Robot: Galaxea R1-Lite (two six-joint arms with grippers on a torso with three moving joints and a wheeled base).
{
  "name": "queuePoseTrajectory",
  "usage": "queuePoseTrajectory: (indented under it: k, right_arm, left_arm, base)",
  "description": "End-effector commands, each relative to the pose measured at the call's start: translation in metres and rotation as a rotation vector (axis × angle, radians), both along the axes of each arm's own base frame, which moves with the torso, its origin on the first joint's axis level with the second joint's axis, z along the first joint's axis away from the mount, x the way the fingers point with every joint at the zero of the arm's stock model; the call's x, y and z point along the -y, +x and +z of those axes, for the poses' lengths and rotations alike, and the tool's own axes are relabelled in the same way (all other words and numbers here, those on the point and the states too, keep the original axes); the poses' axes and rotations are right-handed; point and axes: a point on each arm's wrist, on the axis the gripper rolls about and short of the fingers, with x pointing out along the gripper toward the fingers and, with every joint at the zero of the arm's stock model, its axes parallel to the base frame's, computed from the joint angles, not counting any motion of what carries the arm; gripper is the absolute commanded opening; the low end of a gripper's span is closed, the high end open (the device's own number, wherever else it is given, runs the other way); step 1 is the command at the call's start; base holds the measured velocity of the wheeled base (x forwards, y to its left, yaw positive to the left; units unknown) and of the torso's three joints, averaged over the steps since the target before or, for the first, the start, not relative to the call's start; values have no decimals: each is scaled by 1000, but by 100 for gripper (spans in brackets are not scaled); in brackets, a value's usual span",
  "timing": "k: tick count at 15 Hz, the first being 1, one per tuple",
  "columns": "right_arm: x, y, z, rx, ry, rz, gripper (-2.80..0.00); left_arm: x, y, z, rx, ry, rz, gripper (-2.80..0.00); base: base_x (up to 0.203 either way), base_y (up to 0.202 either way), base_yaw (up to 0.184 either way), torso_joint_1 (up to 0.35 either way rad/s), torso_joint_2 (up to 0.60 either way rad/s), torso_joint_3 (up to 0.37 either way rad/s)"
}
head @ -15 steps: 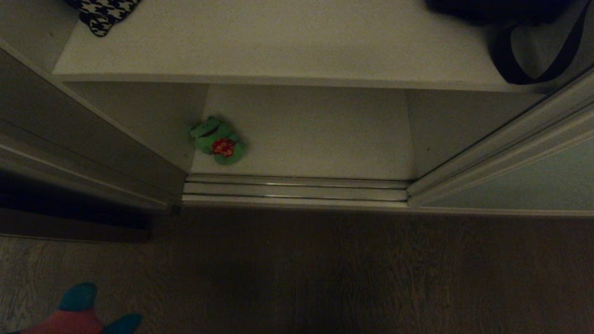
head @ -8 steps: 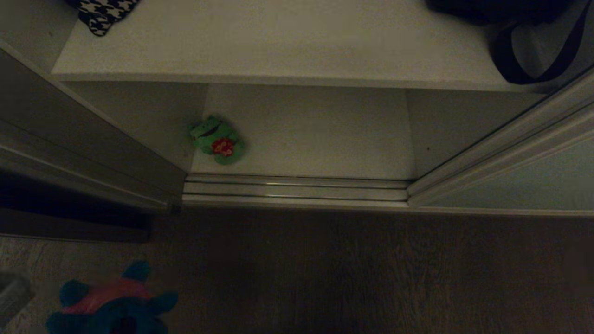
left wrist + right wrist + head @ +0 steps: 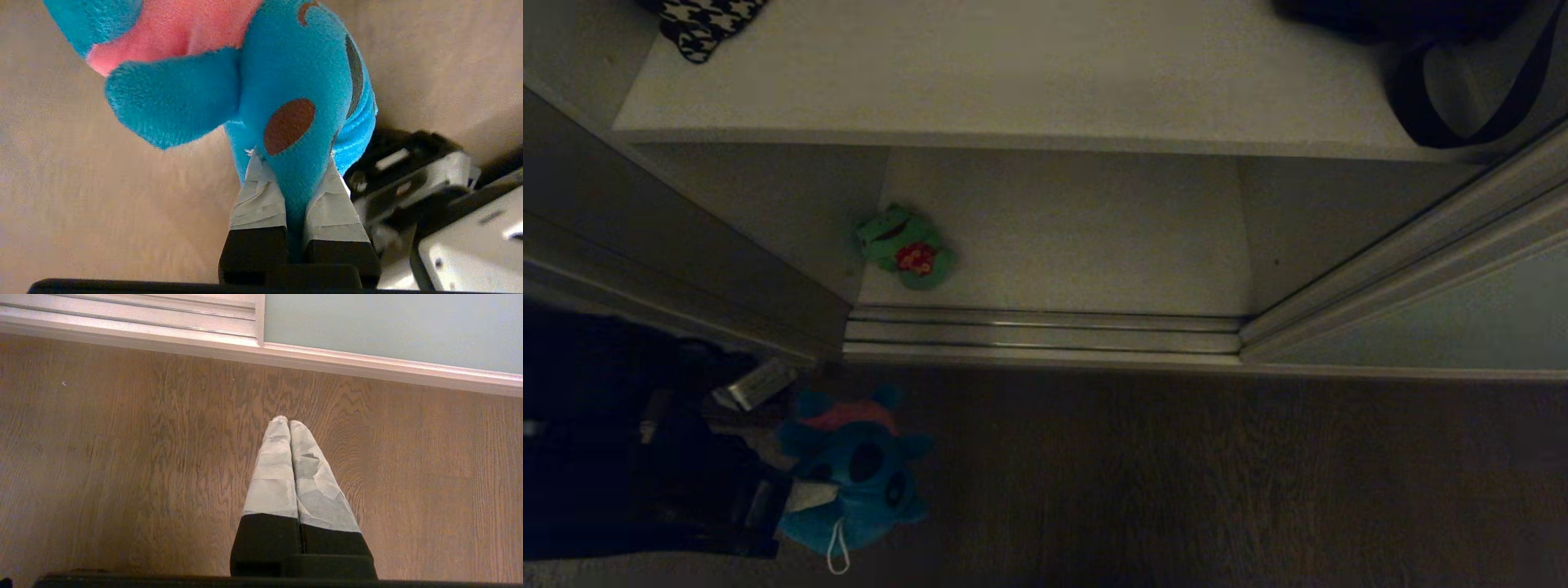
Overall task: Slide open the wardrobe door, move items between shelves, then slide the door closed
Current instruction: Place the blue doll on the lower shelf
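Holding the blue plush toy (image 3: 854, 469) in my left gripper (image 3: 805, 496) right now, down at the lower left of the head view, over the wooden floor (image 3: 1176, 474) just in front of the wardrobe's sliding track (image 3: 1045, 335). From the left wrist view my taped fingers (image 3: 259, 196) are clamped on a narrow bit of the toy's body, with its pink patch and one blue limb sticking out past them. Most of my left arm is just a dark blob in the head view, honestly hard to make out anything there besides a pale metal bit.

The green plush toy (image 3: 905, 247) with the red spot is lying on the lower shelf (image 3: 1078, 237), tucked near its left side wall, well apart from the blue one.

The upper shelf (image 3: 1013, 73) has a houndstooth cushion (image 3: 703, 24) at its far left and a black strapped bag (image 3: 1445, 65) at the right, both cut off by the top edge, so I only see pieces of them.

The sliding wardrobe door (image 3: 1462, 318) is off to the right, pale grey-green, only its lower part showing.

My right gripper (image 3: 286, 426) isn't in the head view at all; its own camera shows the fingers pressed together on nothing, above the floor, near the door's bottom edge.
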Motion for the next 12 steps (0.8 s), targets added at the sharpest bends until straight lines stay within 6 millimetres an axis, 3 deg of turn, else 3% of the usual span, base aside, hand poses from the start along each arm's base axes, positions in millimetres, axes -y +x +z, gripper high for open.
queuePoseTrajectory:
  k: [1,7,12]
  right_arm:
    - [0,0,0,0,-1,1,-280]
    - [0,0,0,0,1,1,-280]
    - [0,0,0,0,-1,1,-280]
  left_arm:
    - [14,27,-11,-11,-5,-56,-280]
    - [42,104,-17,101,-111,-25,-280]
    - [62,182,-25,375,-203,57,-280]
  base:
    - [0,0,0,0,0,0]
    - [0,0,0,0,0,0]
    - [0,0,0,0,0,0]
